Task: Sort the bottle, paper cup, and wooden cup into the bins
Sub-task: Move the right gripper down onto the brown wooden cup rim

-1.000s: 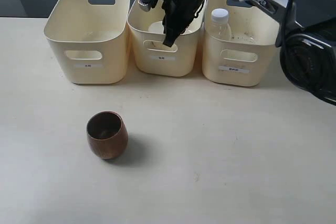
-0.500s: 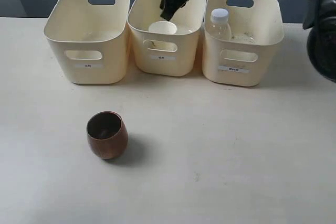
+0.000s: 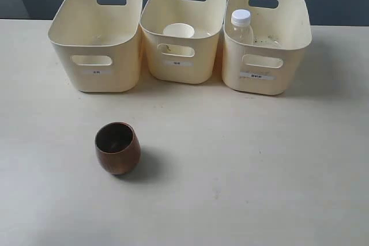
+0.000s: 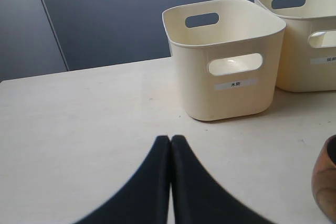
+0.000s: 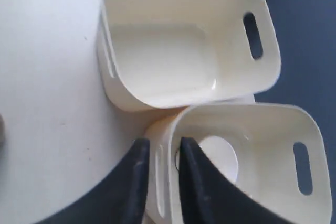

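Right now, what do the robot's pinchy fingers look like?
Both grippers have smooth, plain black fingers that curve and narrow toward their tips. You see the left gripper only in its own wrist view, and the right gripper in its own wrist view and at the top edge of the exterior view. No cables, markings or stickers show on the fingers.

Wooden cup [image 3: 117, 148] upright, outside bins [image 3: 95, 37]

Open table [image 3: 242, 159] surrounds the wooden cup [image 3: 117, 148]; 3 bins [image 3: 97, 38] wall the far edge.
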`<action>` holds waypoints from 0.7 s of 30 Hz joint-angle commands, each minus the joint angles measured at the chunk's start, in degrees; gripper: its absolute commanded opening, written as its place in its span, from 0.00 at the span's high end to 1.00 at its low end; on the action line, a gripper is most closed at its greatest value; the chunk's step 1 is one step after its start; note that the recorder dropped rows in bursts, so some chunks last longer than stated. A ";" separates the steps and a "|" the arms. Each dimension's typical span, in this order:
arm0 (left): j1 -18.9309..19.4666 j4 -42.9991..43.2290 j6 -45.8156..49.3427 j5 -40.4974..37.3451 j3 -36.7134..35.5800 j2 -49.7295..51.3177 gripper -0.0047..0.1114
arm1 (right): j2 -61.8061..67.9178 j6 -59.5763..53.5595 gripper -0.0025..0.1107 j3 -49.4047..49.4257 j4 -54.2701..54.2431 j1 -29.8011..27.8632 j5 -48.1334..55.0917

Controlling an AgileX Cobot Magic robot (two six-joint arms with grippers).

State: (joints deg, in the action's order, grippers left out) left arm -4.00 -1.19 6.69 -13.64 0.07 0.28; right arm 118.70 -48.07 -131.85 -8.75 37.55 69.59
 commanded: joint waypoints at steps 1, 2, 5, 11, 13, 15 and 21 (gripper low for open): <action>-0.20 0.09 -0.11 0.00 -0.07 -0.28 0.96 | -1.32 1.87 0.79 3.81 7.91 8.22 0.37; -0.20 0.09 -0.11 0.00 -0.07 -0.28 0.96 | -1.32 2.43 0.79 5.18 9.09 9.27 0.37; -0.20 0.09 -0.11 0.00 -0.07 -0.28 0.96 | -1.20 2.67 0.79 14.42 9.43 12.55 0.37; -0.20 0.09 -0.11 0.00 -0.07 -0.28 0.96 | -1.21 2.67 0.61 26.57 7.19 13.40 0.37; -0.20 0.09 -0.11 0.00 -0.07 -0.28 0.96 | -0.04 2.67 0.53 27.76 4.10 13.40 -0.39; -0.20 0.09 -0.11 0.00 -0.07 -0.28 0.96 | 1.85 2.67 0.54 27.76 2.88 13.55 0.13; -0.20 0.09 -0.11 0.00 -0.07 -0.28 0.96 | 4.72 1.61 0.54 27.76 3.37 15.56 -0.02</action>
State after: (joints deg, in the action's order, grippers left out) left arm -4.00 -1.19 6.69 -13.64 0.07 0.28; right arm 122.82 -45.53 -104.27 -5.31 52.29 69.91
